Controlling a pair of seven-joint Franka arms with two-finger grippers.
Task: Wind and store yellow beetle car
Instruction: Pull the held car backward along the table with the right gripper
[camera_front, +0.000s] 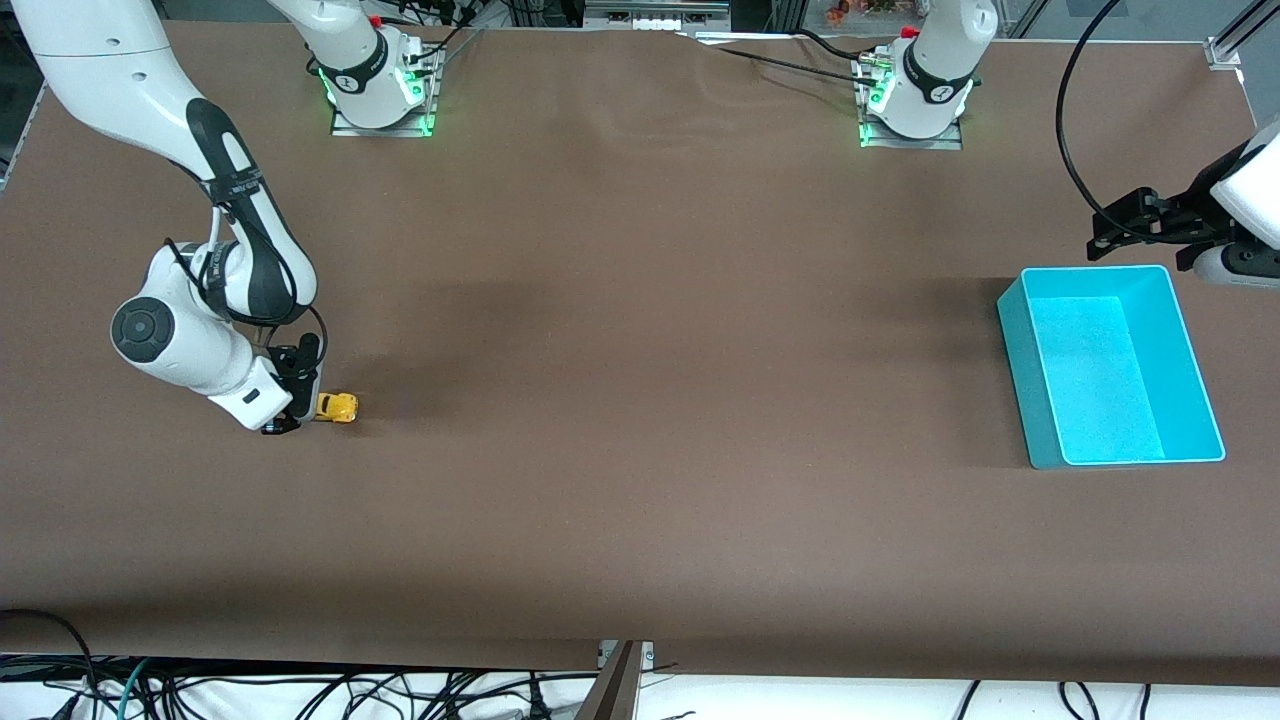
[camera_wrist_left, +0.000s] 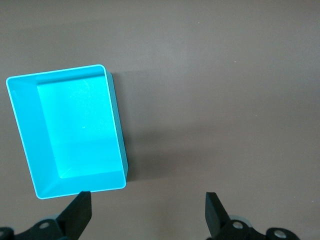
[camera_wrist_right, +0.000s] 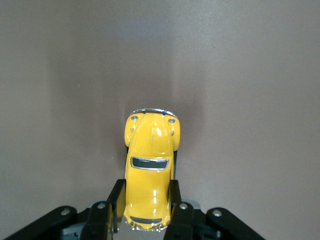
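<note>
Right gripper (camera_wrist_right: 146, 207) pinches the car (camera_wrist_right: 150, 175) by its sides, low on the table (camera_front: 640, 400) at the right arm's end. Left gripper (camera_wrist_left: 147, 212) waits spread, up by the bin (camera_front: 1110, 365).

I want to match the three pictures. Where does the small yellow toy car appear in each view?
Front view: the small yellow toy car sits on the brown table, between the right gripper fingers.
Left wrist view: not in it.
Right wrist view: low centre, gripped at both sides.
Shared landmark: the brown table.
</note>
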